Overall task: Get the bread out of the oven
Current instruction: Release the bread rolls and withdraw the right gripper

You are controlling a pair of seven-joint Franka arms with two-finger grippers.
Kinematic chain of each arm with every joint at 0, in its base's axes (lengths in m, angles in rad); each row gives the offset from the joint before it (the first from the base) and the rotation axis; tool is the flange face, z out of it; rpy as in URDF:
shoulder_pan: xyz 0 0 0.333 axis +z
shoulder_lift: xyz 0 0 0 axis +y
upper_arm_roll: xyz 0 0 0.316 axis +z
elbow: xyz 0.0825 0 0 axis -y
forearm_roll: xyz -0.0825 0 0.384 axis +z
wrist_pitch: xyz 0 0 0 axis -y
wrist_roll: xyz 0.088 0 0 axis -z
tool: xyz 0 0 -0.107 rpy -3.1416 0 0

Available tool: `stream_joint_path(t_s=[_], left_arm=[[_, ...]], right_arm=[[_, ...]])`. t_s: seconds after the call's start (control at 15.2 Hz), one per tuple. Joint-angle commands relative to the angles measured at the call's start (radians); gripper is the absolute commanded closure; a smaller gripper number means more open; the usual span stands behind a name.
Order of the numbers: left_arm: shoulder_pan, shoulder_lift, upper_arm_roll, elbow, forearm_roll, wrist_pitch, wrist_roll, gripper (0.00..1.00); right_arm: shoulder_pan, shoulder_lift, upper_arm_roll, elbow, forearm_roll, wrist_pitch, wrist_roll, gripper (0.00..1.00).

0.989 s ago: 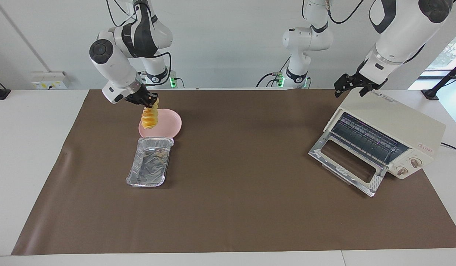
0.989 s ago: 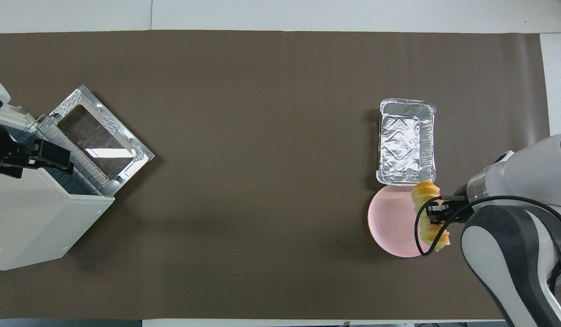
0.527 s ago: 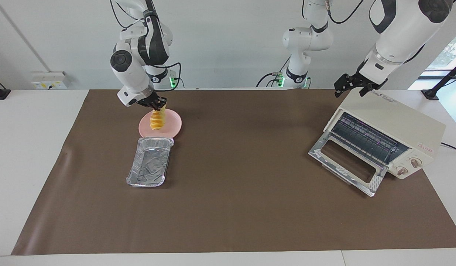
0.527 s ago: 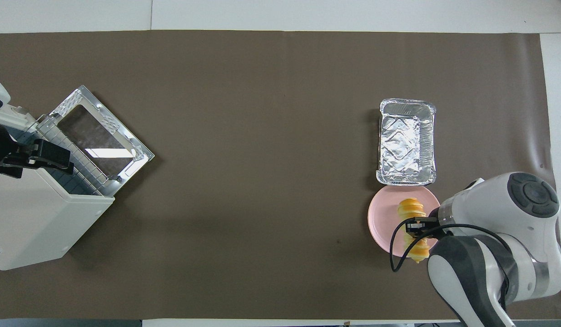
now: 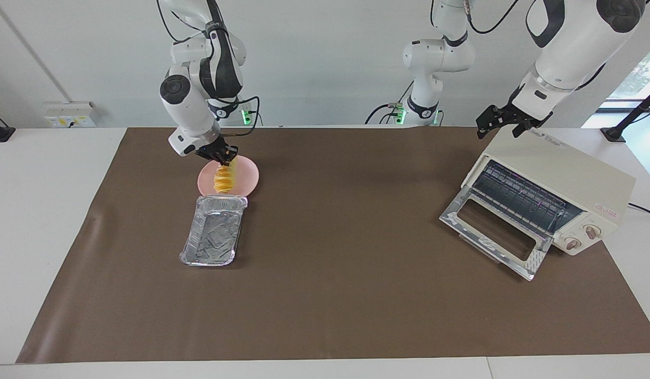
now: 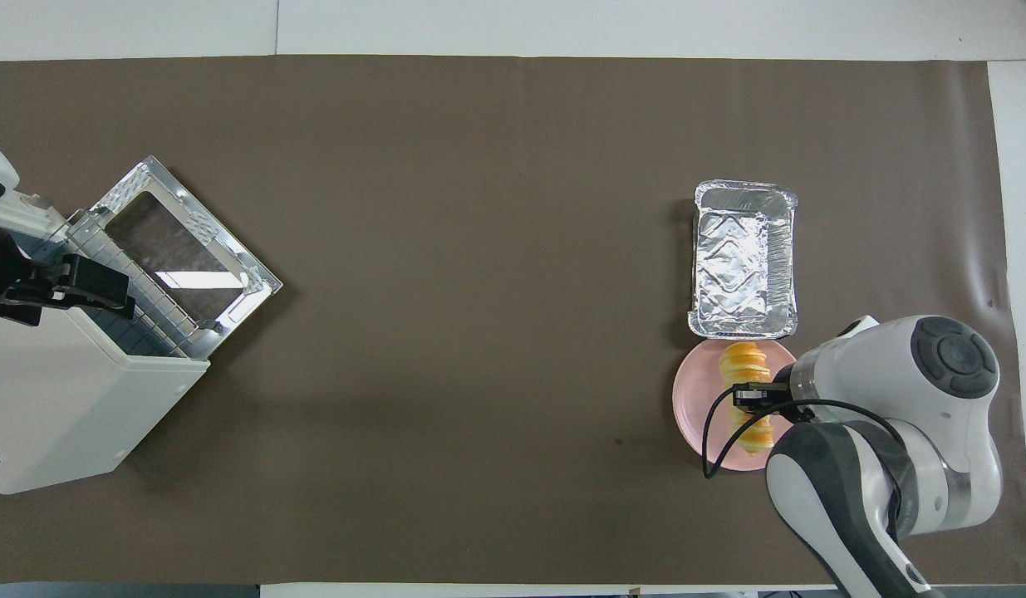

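At the upper left of the facing view the right gripper (image 5: 218, 154) is clamped on the bread (image 5: 225, 179), which hangs from the fingers over the pink plate (image 5: 247, 178); its lower end looks close to the plate, though whether it touches is hard to say from here. In the overhead view, lower right, the loaf's long axis runs up and down the frame, away from the robots, with the gripper across its middle, so the set-down turns on lowering it straight onto the plate, and the right arm is plainly the nearer one. The foil tray (image 5: 211, 231) lies just beside the plate, lower in the facing view. At the right of that view the oven (image 5: 561, 184) stands with its door dropped open, and the left gripper (image 5: 497, 120) waits over its top, its fingers spread apart. A small red mark and some print on the oven's casing cannot be read
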Motion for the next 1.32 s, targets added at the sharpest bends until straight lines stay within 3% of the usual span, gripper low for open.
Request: stream_joint_path(t_s=[0.0, 0.2, 0.26, 0.33, 0.4, 0.46, 0.59, 0.92, 1.25], left_arm=[[0.010, -0.016, -0.008, -0.013, 0.014, 0.014, 0.005, 0.00], [0.010, -0.016, -0.008, -0.013, 0.014, 0.014, 0.003, 0.00], [0.010, -0.016, -0.008, -0.013, 0.014, 0.015, 0.003, 0.00], [0.010, -0.016, -0.008, -0.013, 0.014, 0.014, 0.003, 0.00], [0.010, -0.016, -0.008, -0.013, 0.014, 0.014, 0.003, 0.00], [0.010, -0.016, -0.008, -0.013, 0.014, 0.014, 0.003, 0.00], [0.010, -0.016, -0.008, -0.013, 0.014, 0.014, 0.003, 0.00], [0.010, -0.016, -0.008, -0.013, 0.014, 0.014, 0.005, 0.00], [0.010, -0.016, -0.008, -0.013, 0.014, 0.014, 0.003, 0.00]], right_arm=[[-0.004, -0.002, 0.002, -0.003, -0.013, 0.010, -0.014, 1.00], [-0.002, 0.001, 0.002, -0.005, -0.013, 0.009, -0.015, 1.00], [-0.002, 0.001, 0.002, -0.005, -0.013, 0.007, -0.014, 0.81], [-0.002, 0.001, 0.002, -0.005, -0.013, 0.007, -0.014, 0.52], [0.012, 0.003, 0.002, -0.003, -0.013, 0.006, -0.009, 0.15], [0.013, 0.003, 0.002, 0.001, -0.013, 0.000, -0.008, 0.00], [0.001, 0.004, 0.002, 0.041, -0.011, -0.008, -0.011, 0.00], [-0.062, 0.039, -0.002, 0.308, -0.015, -0.215, -0.043, 0.00], [-0.149, 0.064, -0.003, 0.479, -0.085, -0.265, -0.156, 0.00]])
